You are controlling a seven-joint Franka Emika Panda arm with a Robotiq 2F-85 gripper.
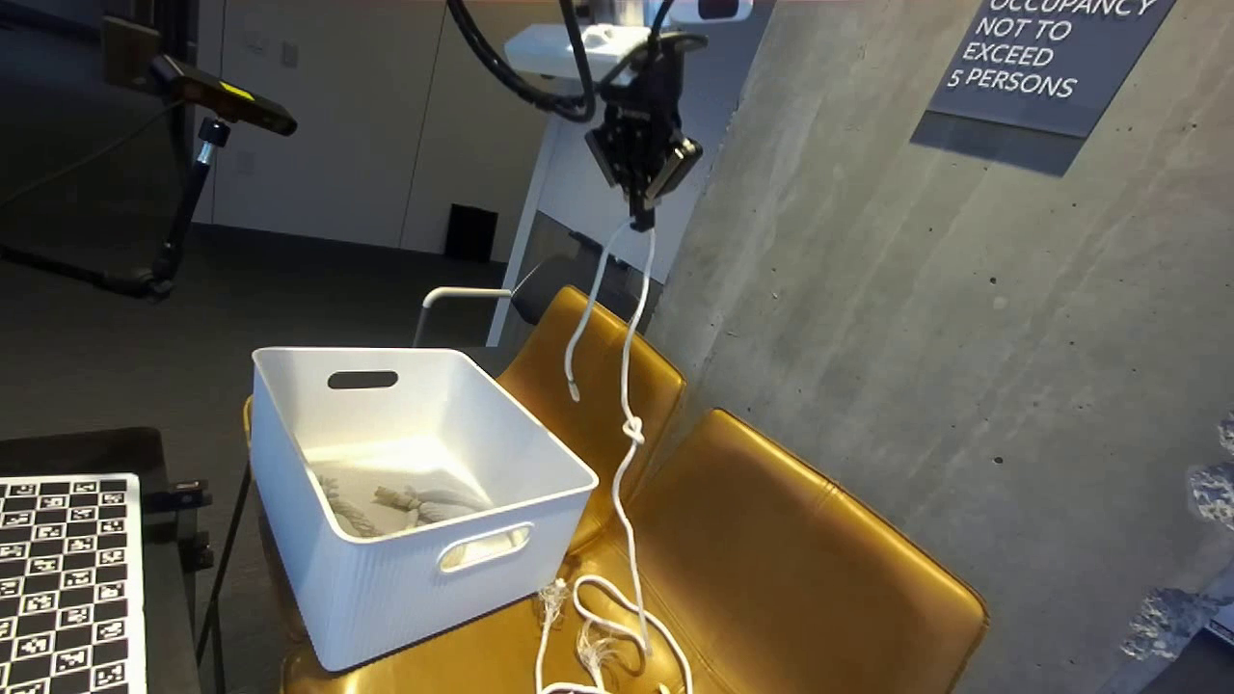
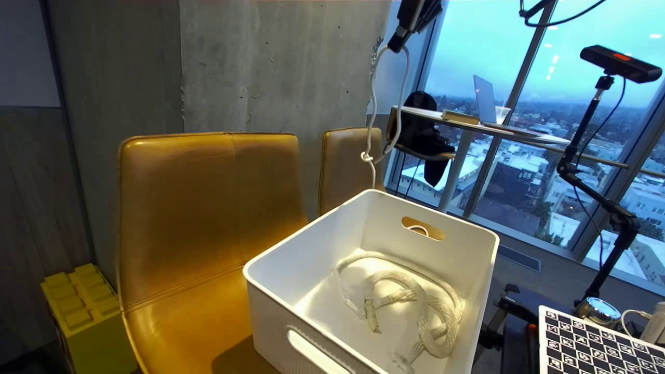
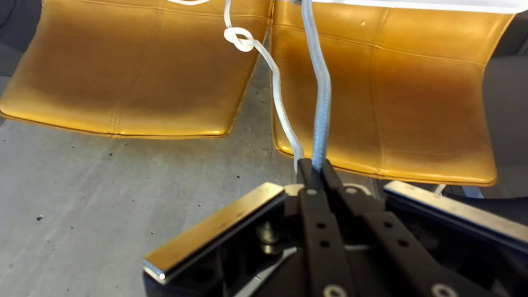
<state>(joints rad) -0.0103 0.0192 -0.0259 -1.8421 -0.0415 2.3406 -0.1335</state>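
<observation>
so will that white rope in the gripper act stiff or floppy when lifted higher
Probably floppy: the white rope droops in bends below the gripper. Its free end may swing, since it dangles unsupported. The knot looks bulkier, so it could snag.

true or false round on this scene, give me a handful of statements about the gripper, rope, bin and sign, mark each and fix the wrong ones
1. The black two-fingered gripper is shut on a thin white braided rope. True.
2. The hanging rope has no knot in it. False: one of its two strands carries a knot.
3. Pale braided rope lies inside the white rectangular plastic bin. True.
4. The bin stands on the floor. False: it stands on a golden-brown leather seat.
5. The blue-grey sign with white lettering allows 9 persons. False: it reads 5 persons.
</observation>
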